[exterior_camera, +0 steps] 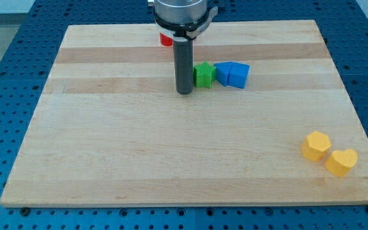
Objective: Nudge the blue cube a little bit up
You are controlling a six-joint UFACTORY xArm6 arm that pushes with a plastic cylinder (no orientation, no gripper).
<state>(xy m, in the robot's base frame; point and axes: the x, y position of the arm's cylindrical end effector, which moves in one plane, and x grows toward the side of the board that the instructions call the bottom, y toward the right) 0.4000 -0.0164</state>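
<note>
The blue cube [223, 73] lies near the surface's [171, 160] top middle, touching another blue block [238, 75]. Our tip [184, 92] has no hand; it stands just left of the green block. We judge the nudge is not begun: the tip must first come below the cube.

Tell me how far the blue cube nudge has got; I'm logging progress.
Nothing looks done yet: the blue cube sits right of the green block and another blue block. In hand: my tip rests at the green block's left side, not under the cube. Left: bring the tip to the cube's bottom side and push it toward the view's top.
</note>
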